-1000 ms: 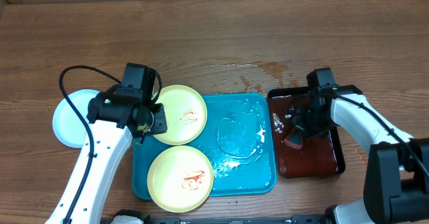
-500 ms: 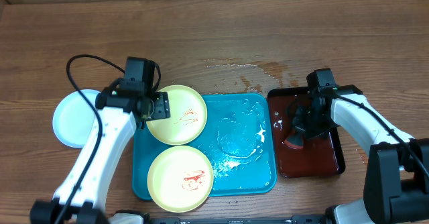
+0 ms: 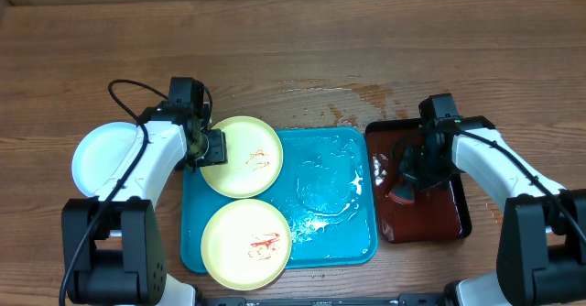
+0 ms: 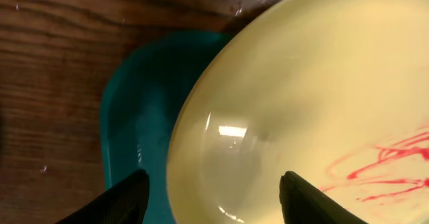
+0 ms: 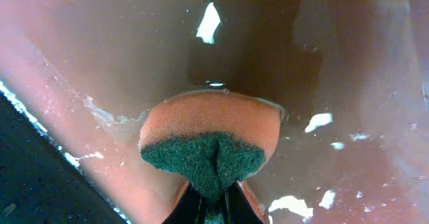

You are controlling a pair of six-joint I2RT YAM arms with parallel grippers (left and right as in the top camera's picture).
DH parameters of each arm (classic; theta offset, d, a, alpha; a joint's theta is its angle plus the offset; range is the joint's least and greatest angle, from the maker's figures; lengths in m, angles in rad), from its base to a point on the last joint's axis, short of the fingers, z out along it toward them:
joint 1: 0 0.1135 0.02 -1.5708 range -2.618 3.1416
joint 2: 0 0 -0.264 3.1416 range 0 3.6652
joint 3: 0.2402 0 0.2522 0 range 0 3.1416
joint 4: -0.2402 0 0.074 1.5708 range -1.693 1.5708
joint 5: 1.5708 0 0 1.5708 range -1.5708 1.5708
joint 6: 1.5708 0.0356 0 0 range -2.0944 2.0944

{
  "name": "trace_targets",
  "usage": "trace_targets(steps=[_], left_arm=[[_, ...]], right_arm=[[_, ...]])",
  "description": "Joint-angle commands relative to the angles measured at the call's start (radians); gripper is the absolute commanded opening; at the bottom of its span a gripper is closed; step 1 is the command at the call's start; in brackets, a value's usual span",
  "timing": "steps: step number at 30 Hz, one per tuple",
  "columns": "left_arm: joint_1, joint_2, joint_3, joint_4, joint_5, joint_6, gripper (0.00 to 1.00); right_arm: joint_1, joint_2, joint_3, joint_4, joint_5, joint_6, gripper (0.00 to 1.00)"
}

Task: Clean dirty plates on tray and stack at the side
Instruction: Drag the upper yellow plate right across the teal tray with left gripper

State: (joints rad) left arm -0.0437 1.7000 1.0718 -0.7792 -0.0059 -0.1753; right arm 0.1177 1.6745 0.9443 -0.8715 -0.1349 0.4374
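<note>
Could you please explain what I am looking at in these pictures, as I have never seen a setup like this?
These are two robot arms at a wooden table, each ending in a two-finger gripper. One picture looks down from above; the other two come from a camera on each wrist. On the table lies a turquoise tray carrying two pale yellow plates smeared red, the upper plate and the lower plate. A white plate sits left of it and a wet dark red-brown tray to its right. The left gripper is open at the upper plate's rim. The right gripper pinches an orange sponge with a green scouring side over the dark tray.
</note>
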Motion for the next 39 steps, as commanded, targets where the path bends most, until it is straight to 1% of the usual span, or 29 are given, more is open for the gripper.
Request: trace_targets(steps=[1, 8, 11, 13, 14, 15, 16, 19, 22, 26, 28, 34, 39], left_arm=[[0.005, 0.021, -0.006, 0.034, 0.032, 0.026, 0.58], [0.005, 0.063, -0.006, 0.079, 0.071, 0.027, 0.39], [0.005, 0.087, -0.006, 0.08, 0.077, 0.027, 0.38], [0.005, 0.102, -0.006, 0.078, 0.082, 0.027, 0.29], [0.005, 0.108, -0.006, 0.077, 0.085, 0.026, 0.2], [0.005, 0.113, -0.006, 0.076, 0.085, 0.026, 0.08], [0.004, 0.116, -0.006, 0.076, 0.087, 0.021, 0.04], [0.004, 0.116, -0.005, 0.078, 0.111, 0.012, 0.04], [0.004, 0.116, 0.013, 0.069, 0.126, -0.025, 0.04], [-0.002, 0.113, 0.047, 0.043, 0.192, -0.027, 0.04], [-0.017, 0.105, 0.059, 0.028, 0.194, -0.026, 0.04], [-0.111, 0.076, 0.061, 0.013, 0.19, 0.005, 0.04], [-0.23, 0.071, 0.064, -0.003, 0.19, 0.078, 0.04]], right_arm=[[-0.001, -0.03, 0.02, 0.003, -0.031, -0.024, 0.04], [-0.001, -0.03, 0.02, 0.003, -0.031, -0.024, 0.04], [-0.001, -0.03, 0.02, 0.002, -0.031, -0.024, 0.04], [-0.001, -0.03, 0.02, 0.002, -0.031, -0.024, 0.04], [-0.001, -0.03, 0.02, 0.002, -0.031, -0.024, 0.04], [-0.001, -0.03, 0.02, 0.002, -0.031, -0.024, 0.04], [-0.001, -0.03, 0.02, 0.002, -0.031, -0.024, 0.04], [-0.001, -0.03, 0.02, 0.002, -0.031, -0.024, 0.04], [-0.001, -0.03, 0.02, 0.002, -0.031, -0.024, 0.04], [-0.001, -0.03, 0.02, -0.002, -0.031, -0.024, 0.04], [-0.001, -0.03, 0.021, -0.006, -0.03, -0.024, 0.04], [-0.001, -0.031, 0.089, -0.085, 0.047, -0.023, 0.04], [-0.001, -0.031, 0.188, -0.185, 0.071, -0.02, 0.04]])
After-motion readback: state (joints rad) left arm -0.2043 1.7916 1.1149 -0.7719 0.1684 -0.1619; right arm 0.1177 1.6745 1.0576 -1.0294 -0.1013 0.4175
